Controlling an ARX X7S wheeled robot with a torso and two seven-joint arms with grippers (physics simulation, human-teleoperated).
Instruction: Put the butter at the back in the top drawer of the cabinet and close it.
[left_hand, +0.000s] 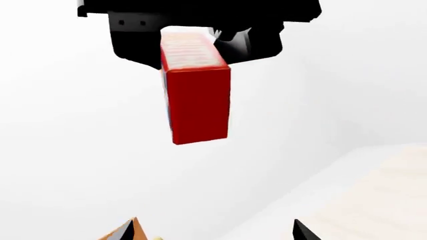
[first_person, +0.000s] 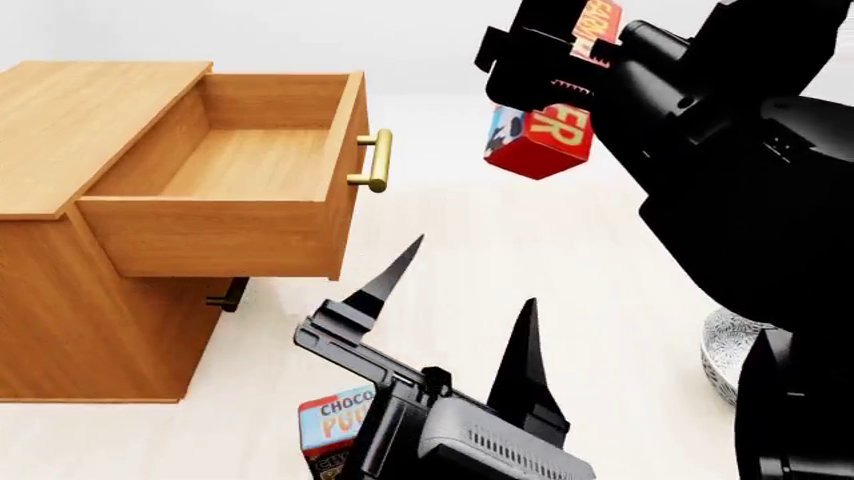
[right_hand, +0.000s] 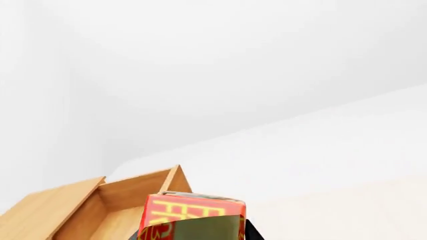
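- The right gripper (first_person: 554, 75) is up high, its fingers clamped on the butter (first_person: 541, 135), the red box hanging below them in the air.
- Off to the side of those fingers and lower down, the top drawer (first_person: 247, 165) stands pulled wide open and bare inside, brass handle (first_person: 375, 160) facing the butter.
- Below the raised fingers, the left gripper (first_person: 461, 300) points up with its fingers spread apart and nothing between them.
- Just under that open pair, a chocolate pudding box (first_person: 331, 425) lies on the floor, and a patterned bowl (first_person: 727, 350) sits off to the far side.
- Progress call: drawer open, butter lifted. Left to do, by the look of it: carry it over the drawer front, set it at the back, push the drawer of the cabinet (first_person: 80, 100) shut.
- The left wrist view alone shows the butter's plain red side held from above.
- The right wrist view alone looks past the box top into the drawer.
- Only the head view shows both arms, pudding and bowl.
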